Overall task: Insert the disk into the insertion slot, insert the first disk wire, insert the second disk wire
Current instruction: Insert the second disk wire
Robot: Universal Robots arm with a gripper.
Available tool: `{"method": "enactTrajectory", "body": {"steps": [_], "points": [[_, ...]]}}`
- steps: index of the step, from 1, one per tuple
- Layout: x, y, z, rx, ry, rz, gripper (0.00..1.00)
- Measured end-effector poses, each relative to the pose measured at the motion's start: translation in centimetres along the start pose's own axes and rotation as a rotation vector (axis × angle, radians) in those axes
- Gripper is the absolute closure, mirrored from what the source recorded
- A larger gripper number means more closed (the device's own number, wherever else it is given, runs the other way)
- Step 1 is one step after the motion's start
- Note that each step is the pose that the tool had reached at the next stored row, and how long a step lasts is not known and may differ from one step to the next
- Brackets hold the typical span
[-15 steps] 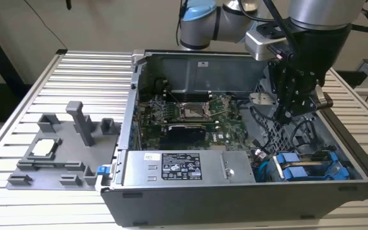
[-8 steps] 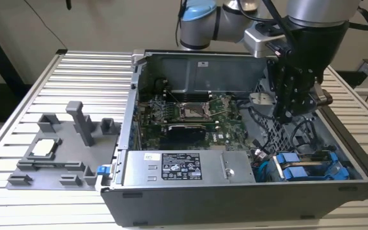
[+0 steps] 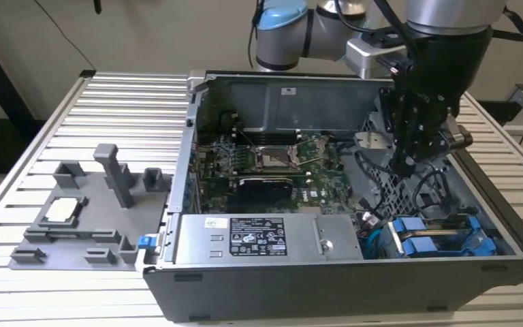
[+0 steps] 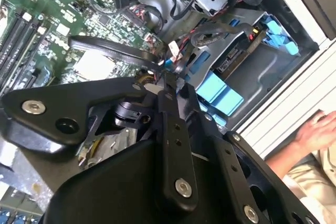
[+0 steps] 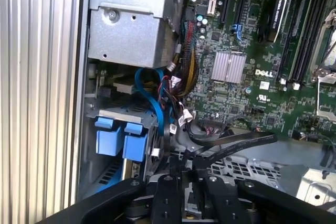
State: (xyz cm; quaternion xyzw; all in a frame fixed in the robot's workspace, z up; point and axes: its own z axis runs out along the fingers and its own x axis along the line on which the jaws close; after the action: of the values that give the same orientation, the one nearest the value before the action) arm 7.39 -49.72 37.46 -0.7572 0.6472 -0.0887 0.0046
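Computer case (image 3: 334, 289) lies open on the slatted desk (image 3: 25, 300), nearest in the exterior view. Robot hand (image 3: 408, 163) hangs inside over the perforated cage (image 3: 384, 185). The disk (image 3: 421, 244) in its blue frame sits low at the near corner, exterior view's right, below the hand and apart.

Second wrist view: hand (image 4: 158, 80) narrow, pinched on a black flat cable (image 4: 110, 48); disk (image 4: 220, 93) just beyond it.

First wrist view: hand (image 5: 181, 157) on that cable (image 5: 241, 141); disk (image 5: 135, 141) seated in the grey insertion slot (image 5: 123, 115), near, not touching.
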Motion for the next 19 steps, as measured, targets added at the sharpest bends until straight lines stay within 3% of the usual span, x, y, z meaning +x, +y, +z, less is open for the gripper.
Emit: {"method": "enactTrajectory", "body": {"steps": [3,6,8,10,13,19], "points": [[0.00,0.00,0.01,-0.0008,0.0050,-0.001,0.89],[-0.01,-0.01,-0.02,-0.0010,0.0063,-0.001,0.89],[0.05,-0.06,-0.45,-0.0012,0.0071,-0.001,0.89],[0.05,-0.09,-0.67,-0.0014,0.0089,0.000,0.87],[-0.50,-0.16,-0.64,-0.0008,0.0138,0.000,0.75],[-0.67,-0.23,-1.18,0.0009,0.0142,0.000,0.73]]}}
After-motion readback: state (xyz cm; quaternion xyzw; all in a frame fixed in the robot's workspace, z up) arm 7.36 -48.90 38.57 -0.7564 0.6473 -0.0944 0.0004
